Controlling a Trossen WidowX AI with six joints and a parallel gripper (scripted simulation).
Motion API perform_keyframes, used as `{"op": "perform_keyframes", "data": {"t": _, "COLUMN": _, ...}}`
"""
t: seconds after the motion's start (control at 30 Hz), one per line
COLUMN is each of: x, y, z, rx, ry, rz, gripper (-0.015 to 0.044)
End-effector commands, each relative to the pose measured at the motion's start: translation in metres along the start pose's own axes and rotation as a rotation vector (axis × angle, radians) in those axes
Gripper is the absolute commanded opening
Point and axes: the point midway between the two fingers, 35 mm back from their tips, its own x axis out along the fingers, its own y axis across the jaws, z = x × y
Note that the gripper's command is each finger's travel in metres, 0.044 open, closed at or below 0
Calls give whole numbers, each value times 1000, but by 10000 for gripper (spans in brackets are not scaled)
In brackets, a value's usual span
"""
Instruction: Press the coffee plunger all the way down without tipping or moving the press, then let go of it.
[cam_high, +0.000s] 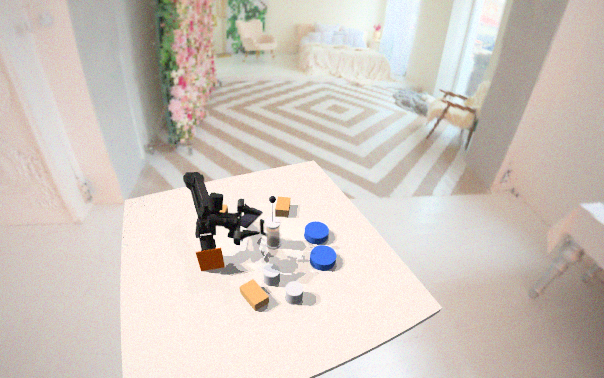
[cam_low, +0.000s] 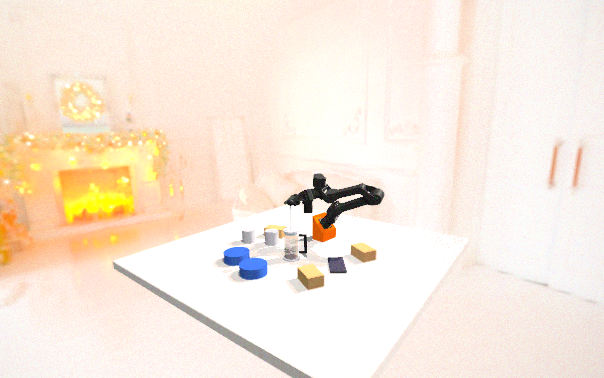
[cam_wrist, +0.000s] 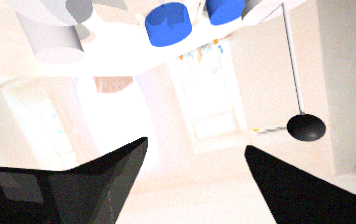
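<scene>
The coffee press (cam_high: 273, 237) (cam_low: 292, 246) stands upright on the table, a clear cylinder with dark contents low inside and a black side handle (cam_low: 305, 243). Its thin plunger rod (cam_wrist: 293, 60) (cam_low: 291, 218) stands high above the lid, topped by a black knob (cam_high: 272, 199) (cam_wrist: 306, 127). My gripper (cam_high: 260, 223) (cam_low: 289, 201) (cam_wrist: 195, 145) is open and empty, at about knob height. In the wrist view the knob is off to the right, outside the gap between the fingers. In the exterior view the knob merges with the dark fingertips, so contact cannot be told.
Two blue discs (cam_high: 316, 232) (cam_high: 323, 257) (cam_low: 236, 255) (cam_low: 253, 268) and two grey cylinders (cam_high: 271, 276) (cam_high: 294, 293) stand near the press. Orange blocks (cam_high: 283, 206) (cam_high: 254, 295) (cam_low: 363, 252) and a dark flat pad (cam_low: 337, 265) lie around. The orange arm base (cam_high: 210, 259) (cam_low: 324, 228) is beyond the handle side.
</scene>
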Motion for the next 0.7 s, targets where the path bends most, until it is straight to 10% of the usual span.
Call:
{"op": "perform_keyframes", "data": {"t": 0.0, "x": 1, "y": 0, "z": -1, "rx": 18, "ry": -5, "rz": 1, "gripper": 426}}
{"op": "perform_keyframes", "data": {"t": 0.67, "x": 18, "y": -88, "z": -66, "rx": 1970, "ry": -397, "rz": 371, "gripper": 440}}
